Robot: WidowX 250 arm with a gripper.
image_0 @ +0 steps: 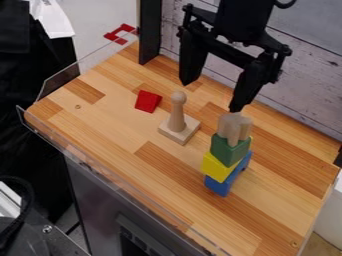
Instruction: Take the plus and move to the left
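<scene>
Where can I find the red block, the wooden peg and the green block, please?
Red block [147, 101]: camera view, the middle of its upper face.
Wooden peg [176, 114]: camera view, on its upright post.
Green block [222, 150]: camera view, on its left side face.

My camera looks down on a butcher-block wooden tabletop.
I see pale boards mixed with darker strips, and clear plastic edging along the rim. Toward the middle, a light wooden peg stands upright on its square base, flat on the wood. A red block lies near it, on the upper-left side. To the peg's lower right, I have a blue block on the boards, at the bottom of a stack.
</scene>
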